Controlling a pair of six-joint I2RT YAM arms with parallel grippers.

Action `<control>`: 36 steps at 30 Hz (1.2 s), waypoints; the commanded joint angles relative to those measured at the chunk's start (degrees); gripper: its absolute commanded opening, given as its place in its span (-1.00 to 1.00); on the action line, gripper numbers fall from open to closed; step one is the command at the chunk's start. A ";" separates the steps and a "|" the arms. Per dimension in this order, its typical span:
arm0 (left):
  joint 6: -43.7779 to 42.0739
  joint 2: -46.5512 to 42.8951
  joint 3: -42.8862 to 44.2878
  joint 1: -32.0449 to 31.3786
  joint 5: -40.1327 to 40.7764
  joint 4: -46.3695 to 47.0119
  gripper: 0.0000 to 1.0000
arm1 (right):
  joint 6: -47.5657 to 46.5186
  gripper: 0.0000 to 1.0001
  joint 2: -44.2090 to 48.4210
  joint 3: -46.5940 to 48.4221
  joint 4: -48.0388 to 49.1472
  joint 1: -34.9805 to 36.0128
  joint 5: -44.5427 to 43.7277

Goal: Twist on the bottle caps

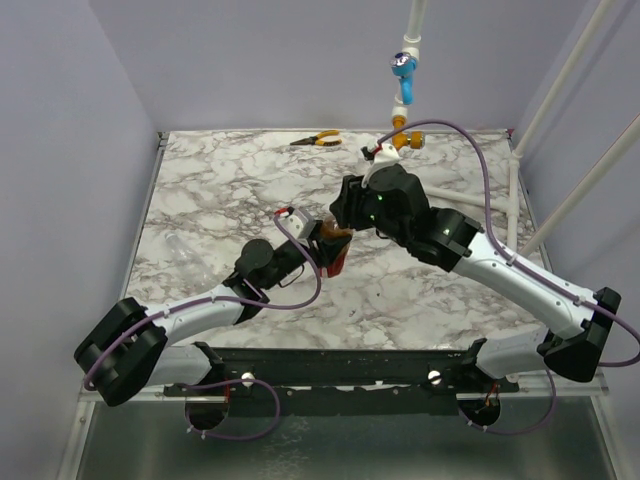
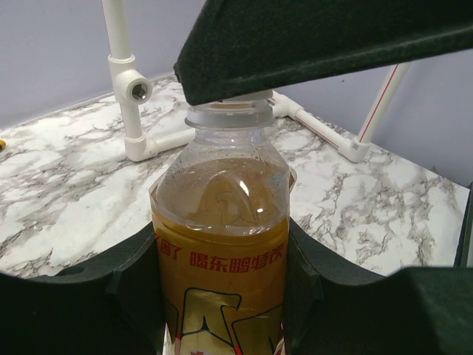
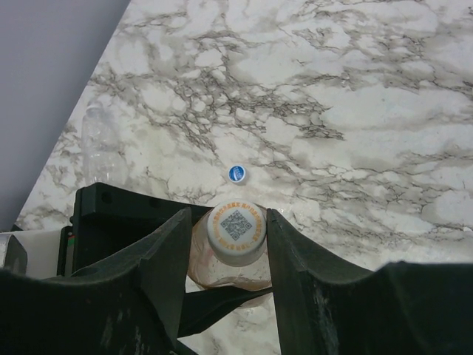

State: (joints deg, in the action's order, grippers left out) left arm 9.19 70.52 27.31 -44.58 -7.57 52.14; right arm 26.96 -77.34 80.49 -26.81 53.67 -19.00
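The bottle (image 2: 222, 244), clear with amber contents and a red label, is held upright above the table's middle (image 1: 337, 262). My left gripper (image 1: 328, 248) is shut on its body, one finger on each side in the left wrist view (image 2: 222, 259). A white cap (image 3: 236, 224) with a printed code sits on the bottle's neck. My right gripper (image 3: 229, 222) reaches down from above and straddles this cap. Its right finger touches the cap and a thin gap shows on the left. A bright blue cap (image 3: 237, 173) lies on the table just beyond the bottle.
An empty clear bottle (image 1: 185, 250) lies at the table's left. Orange-handled pliers (image 1: 318, 139) lie at the far edge. A light-blue valve handle (image 1: 403, 68) with an orange fitting hangs at the back. White pipes (image 1: 515, 190) run along the right side.
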 commanded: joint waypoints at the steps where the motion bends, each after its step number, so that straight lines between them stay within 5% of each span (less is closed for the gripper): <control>1: 0.48 0.69 1.46 0.63 -1.83 0.33 -0.54 | 1.94 -0.03 1.66 -1.12 -1.20 1.17 -0.69; 19: -0.18 0.43 2.41 1.22 -2.38 -0.61 -0.54 | 3.52 0.00 5.35 -0.65 -5.04 2.24 -3.15; 21: -0.31 0.00 2.60 1.33 -2.71 -1.17 -0.54 | 4.10 0.11 5.97 -0.15 -6.65 2.23 -6.38; 23: -0.39 -0.50 2.73 1.33 -2.93 -1.71 -0.54 | 3.43 0.42 5.81 0.86 -7.93 2.06 -9.25; 27: -0.48 -1.56 2.68 1.32 -3.42 -2.59 -0.54 | 0.93 0.74 3.97 2.36 -5.68 0.23 -6.50; 36: 0.22 -2.32 2.74 1.30 -3.69 -2.83 -0.54 | -0.32 0.70 -3.67 5.63 0.77 -2.23 2.20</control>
State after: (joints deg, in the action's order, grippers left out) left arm 9.17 69.52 28.60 -43.57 -9.65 49.54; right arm 27.55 -77.49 84.01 -29.17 51.37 -20.53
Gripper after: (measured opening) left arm 0.511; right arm 0.859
